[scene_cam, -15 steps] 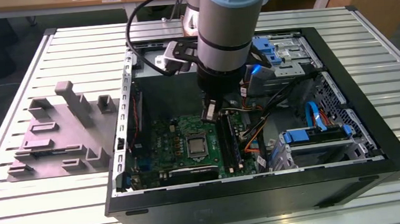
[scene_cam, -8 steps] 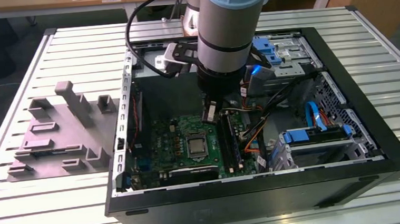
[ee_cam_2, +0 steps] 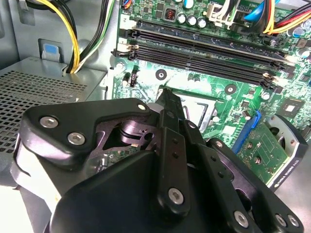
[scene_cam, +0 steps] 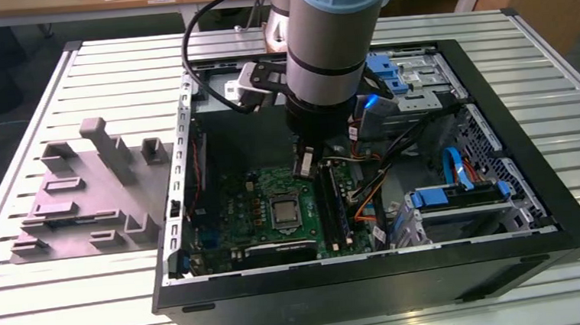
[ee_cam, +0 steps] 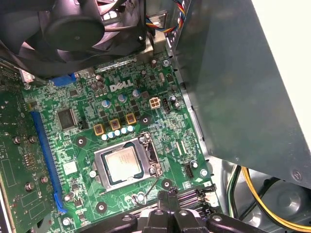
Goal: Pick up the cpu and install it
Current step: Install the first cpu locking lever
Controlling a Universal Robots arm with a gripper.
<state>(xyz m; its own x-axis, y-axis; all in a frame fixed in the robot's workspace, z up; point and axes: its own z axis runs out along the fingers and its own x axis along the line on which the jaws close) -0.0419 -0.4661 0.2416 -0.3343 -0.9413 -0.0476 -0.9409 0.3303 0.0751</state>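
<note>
Slatted table (scene_cam: 64,301) | open computer case (scene_cam: 539,214) centre frame | cpu (ee_cam: 123,164) seated in socket (ee_cam: 99,167), lower centre of first wrist view | tool (scene_cam: 308,165) above board, pressed together, holding nothing | grey tray (scene_cam: 78,200) left.

Bright, even room light falls from above, and the slatted table (scene_cam: 64,301) shines pale and nearly washed out in the exterior view. Inside the open computer case (scene_cam: 380,279) it is dimmer; the arm (scene_cam: 338,44) throws a soft shadow over the green board (scene_cam: 262,203). In the first wrist view the cpu (ee_cam: 122,164) gives a mild sheen, and the case wall (ee_cam: 291,43) beyond burns to white. In the second wrist view the black gripper (ee_cam_2: 165,97) looms close and soft, with glare on its screws, while the board behind stays sharper. Straight lines bend a little near the edges.
</note>
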